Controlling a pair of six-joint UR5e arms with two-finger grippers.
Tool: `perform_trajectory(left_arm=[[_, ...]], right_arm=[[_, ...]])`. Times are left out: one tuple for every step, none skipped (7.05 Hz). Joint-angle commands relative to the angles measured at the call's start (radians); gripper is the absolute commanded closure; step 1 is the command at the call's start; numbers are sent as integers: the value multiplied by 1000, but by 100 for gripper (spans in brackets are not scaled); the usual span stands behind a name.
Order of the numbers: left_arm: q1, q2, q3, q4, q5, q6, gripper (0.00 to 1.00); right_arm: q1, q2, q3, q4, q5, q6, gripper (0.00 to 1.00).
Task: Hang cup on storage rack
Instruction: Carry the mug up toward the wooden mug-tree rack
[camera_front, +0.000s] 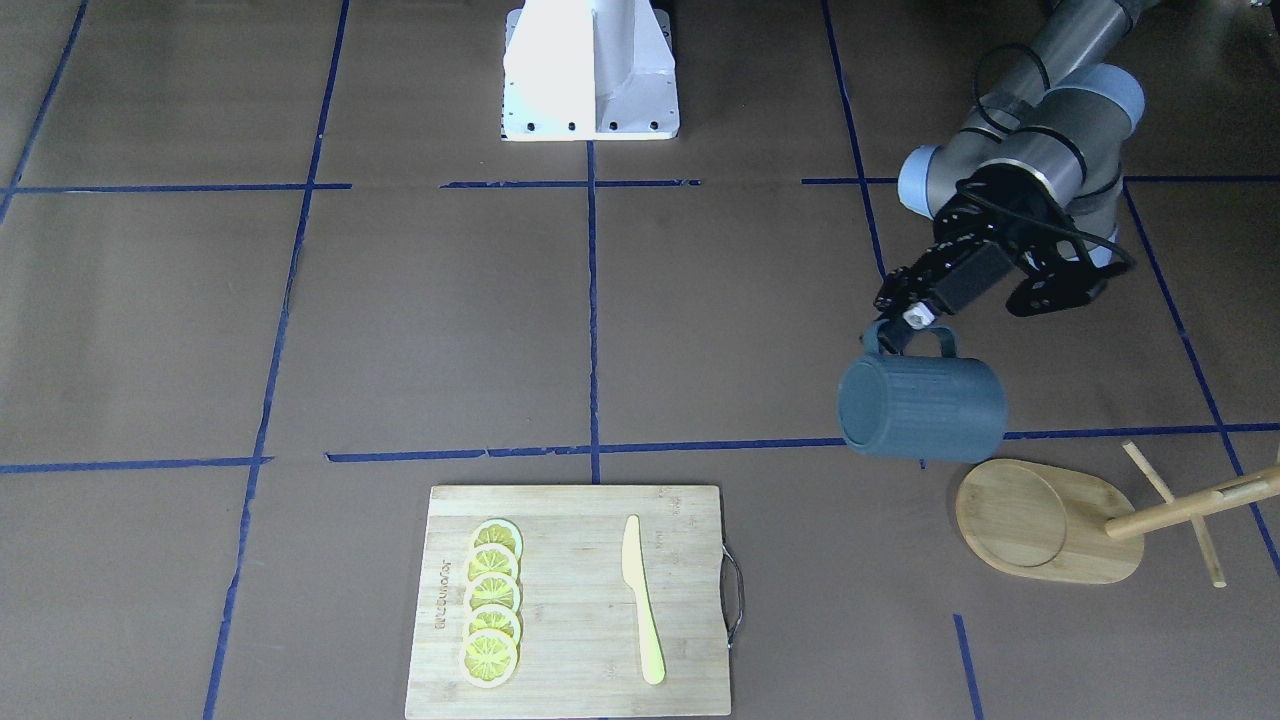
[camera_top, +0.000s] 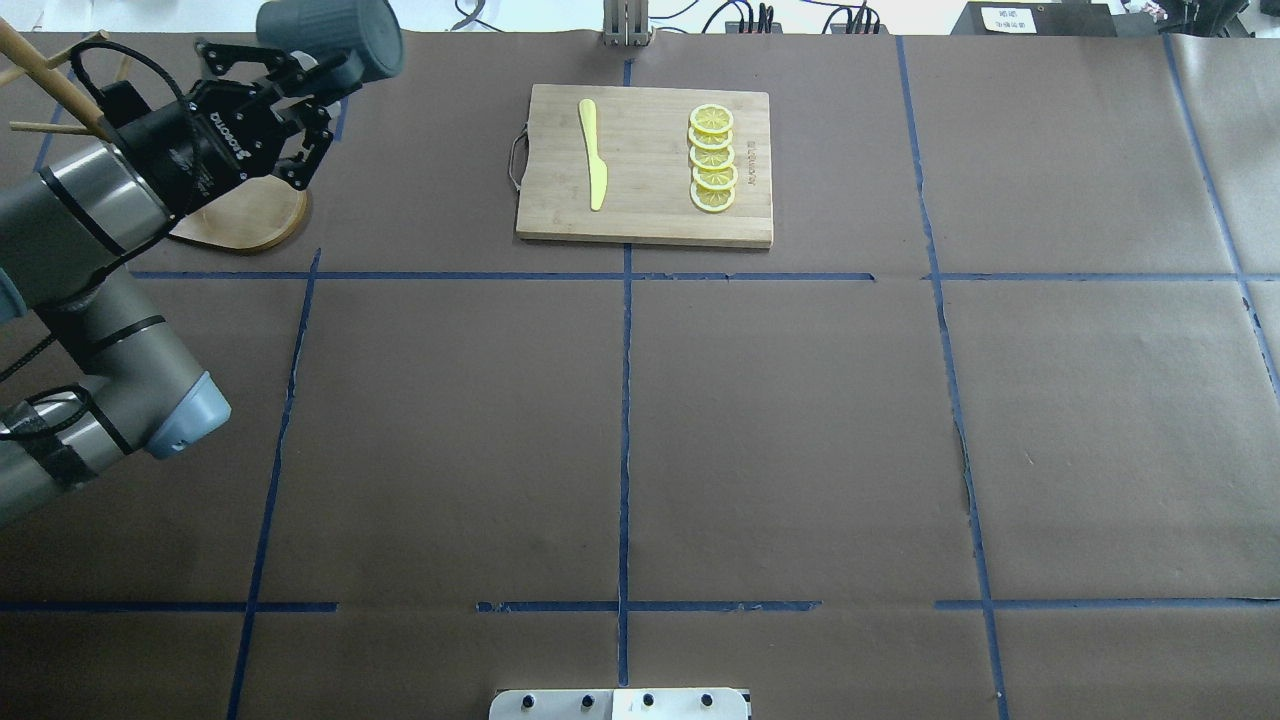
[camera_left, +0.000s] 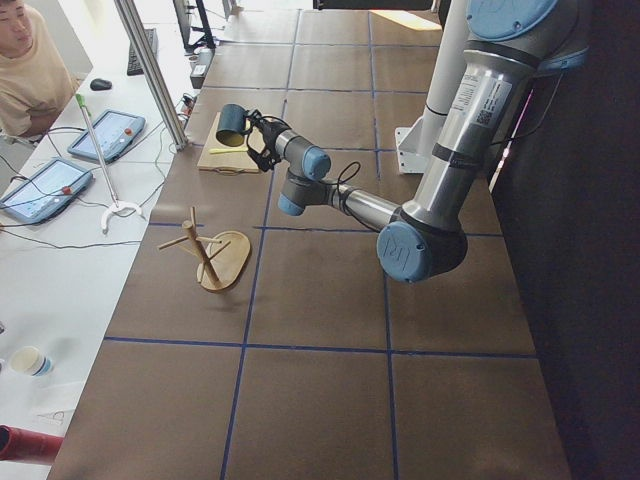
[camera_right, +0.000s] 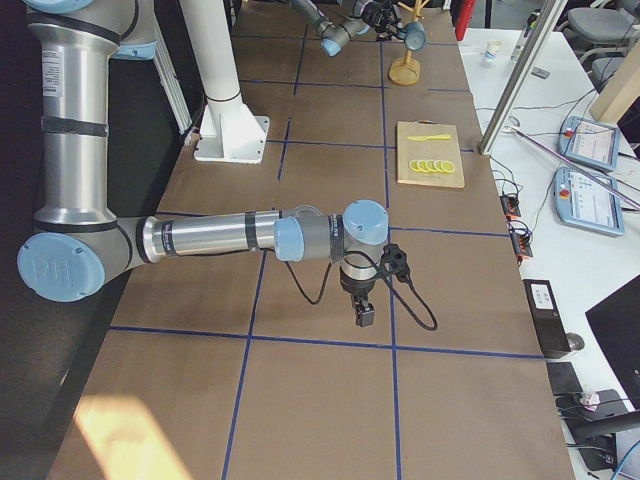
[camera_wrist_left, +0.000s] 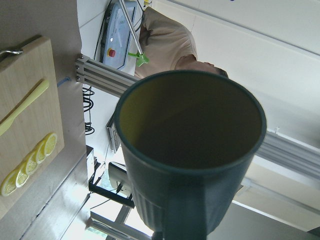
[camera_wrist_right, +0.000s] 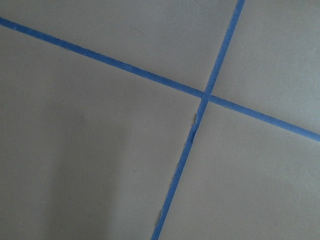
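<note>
Holding the cup (camera_front: 925, 408) by its loop handle, my left gripper (camera_front: 905, 325) has its jaws clenched on that handle, one finger through the loop as far as I can see. The cup hangs in the air on its side, with the handle to the side. It is over the far edge of the counter (camera_front: 420, 330), near my left end. Its closed, ribbed bottom points away from my wrist, and the open mouth looks into my left wrist camera, where the inside is yellow-green.

The rack (camera_front: 1040, 520) stands on its oval base near the far left corner of the counter, with its post and thin pegs bare. The cup is apart from it and touches no peg. It is on the side of the rack that is toward the middle of the far edge.

A cutting board (camera_front: 570, 520) lies at the middle of the far edge. A pale yellow knife (camera_front: 640, 600) and a row of lemon slices (camera_front: 492, 600) lie on it, side by side but not touching.

My right gripper (camera_right: 361, 318) points down, low over the counter toward my right end, near a crossing of blue tape lines (camera_wrist_right: 204, 96). Only the side view shows it, so I cannot tell how its jaws stand.
</note>
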Motion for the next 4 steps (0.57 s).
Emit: perform_trajectory(left_arm=[[-68, 0, 138, -156, 21, -143, 100], [-117, 0, 190, -171, 19, -203, 100], [-149, 0, 231, -182, 19, -206, 100], [-157, 0, 267, -223, 18, -206, 100]], right_arm=[[0, 1, 9, 1, -1, 0, 0], [0, 2, 9, 1, -1, 0, 0], [0, 2, 11, 1, 0, 0, 0], [0, 2, 14, 1, -1, 0, 0]])
